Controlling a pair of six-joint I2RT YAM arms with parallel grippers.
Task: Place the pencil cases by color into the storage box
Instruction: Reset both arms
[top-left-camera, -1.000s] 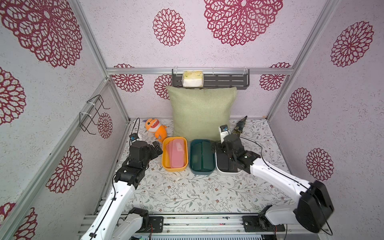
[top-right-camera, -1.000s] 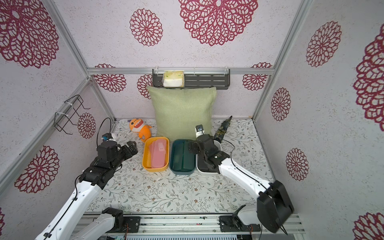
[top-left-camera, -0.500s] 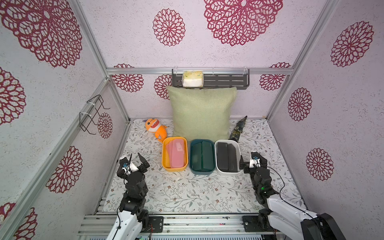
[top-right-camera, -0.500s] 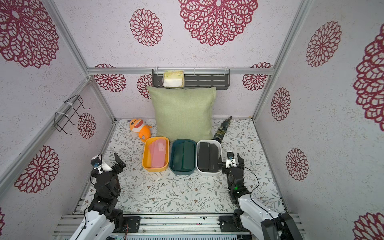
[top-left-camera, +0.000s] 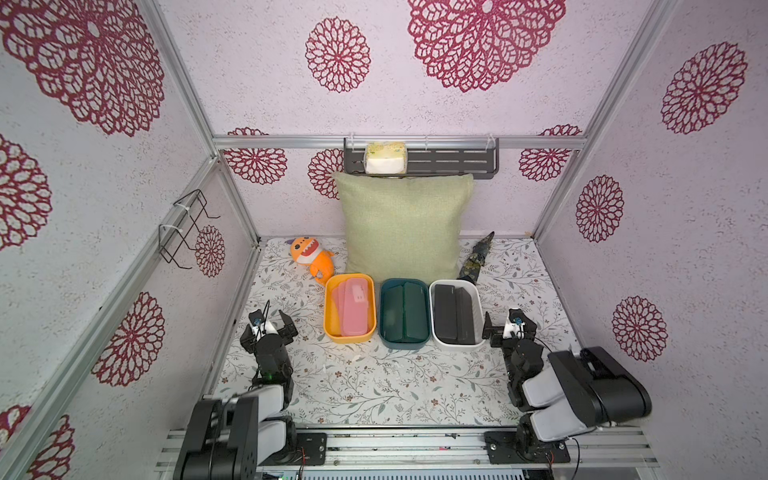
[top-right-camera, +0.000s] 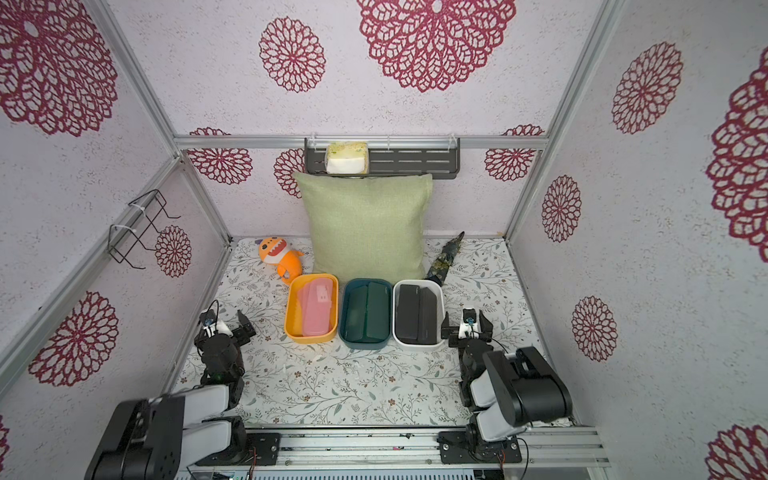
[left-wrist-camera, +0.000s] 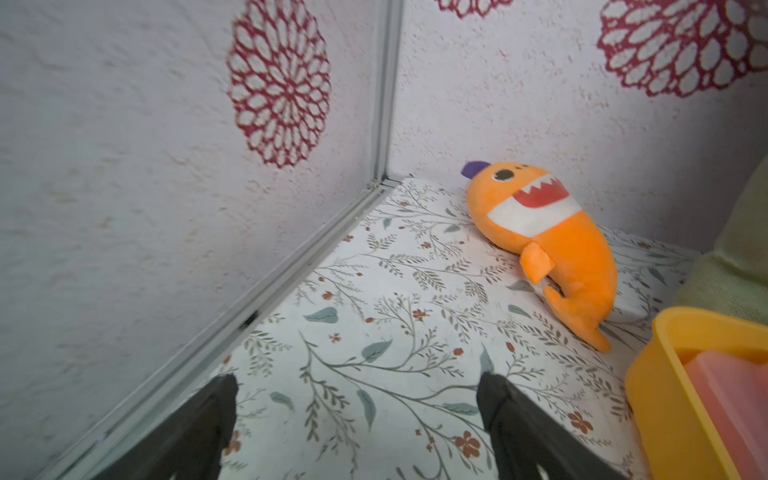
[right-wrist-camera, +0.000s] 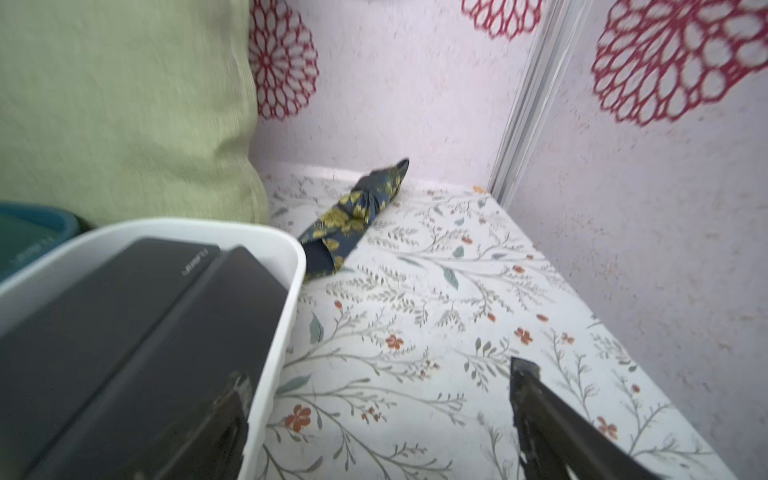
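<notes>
Left gripper (top-left-camera: 269, 330): gaped wide, empty, apart from yellow tub (top-left-camera: 330, 328).
Right gripper (top-left-camera: 509, 330): gaped wide, empty, just beside white tub (top-left-camera: 457, 345).
Pink pencil cases (top-left-camera: 353, 309): two, lay in yellow tub.
Green pencil cases (top-left-camera: 404, 311): two, in teal tub (top-left-camera: 405, 344).
Black pencil cases (top-left-camera: 454, 313): two, in white tub.

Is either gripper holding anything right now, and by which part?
Nothing is held. The left gripper and the right gripper are both open with nothing between the jaws. The pencil cases lie in the tubs.
</notes>
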